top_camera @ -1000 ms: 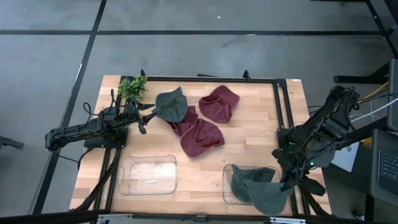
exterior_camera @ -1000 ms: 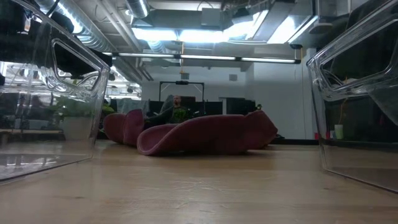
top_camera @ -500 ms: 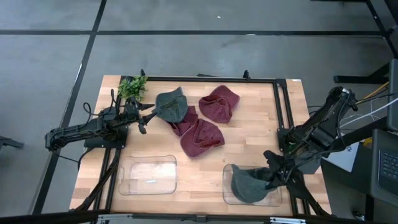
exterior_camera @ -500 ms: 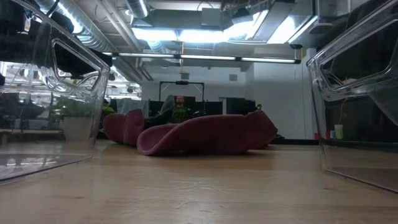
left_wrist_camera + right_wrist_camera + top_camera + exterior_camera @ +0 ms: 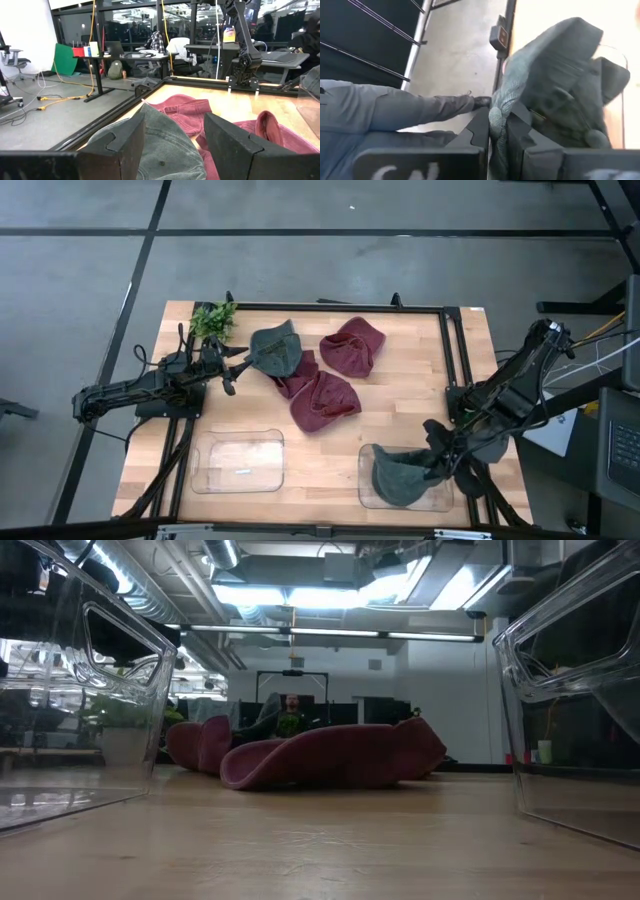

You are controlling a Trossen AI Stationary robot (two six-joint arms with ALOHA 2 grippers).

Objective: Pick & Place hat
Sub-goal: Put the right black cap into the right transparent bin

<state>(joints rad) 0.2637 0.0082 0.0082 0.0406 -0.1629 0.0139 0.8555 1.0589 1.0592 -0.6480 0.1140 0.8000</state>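
Note:
A grey-green hat [image 5: 275, 350] lies on the far left of the table, partly on a maroon hat [image 5: 297, 376]. My left gripper [image 5: 238, 362] is open and level just to its left; in the left wrist view the grey-green hat [image 5: 165, 150] shows ahead of the gripper [image 5: 175, 125], between its fingers. Two more maroon hats [image 5: 352, 345] [image 5: 325, 400] lie mid-table. A second grey hat [image 5: 400, 478] lies in the right clear bin [image 5: 366, 485]. My right gripper [image 5: 441, 464] is shut on it. My right gripper pinches a raised fold at the grey hat's edge [image 5: 496, 111] between its two fingers [image 5: 481, 129]. It comes slanting down from the table's right side. The rest of the hat [image 5: 560, 75] lies bunched in the right bin.
A second clear bin [image 5: 238, 462] stands near the table's near-left. A small green plant [image 5: 213, 320] sits at the far left corner. A black frame rail [image 5: 452, 350] runs along the table's right and far edges. A person's trouser leg [image 5: 395, 110] shows beyond the table edge.
My right gripper has moved from the near right corner toward the table's left, drawing the grey hat with it. The hat, which hung over the bin's near right rim, now lies bunched inside the bin.

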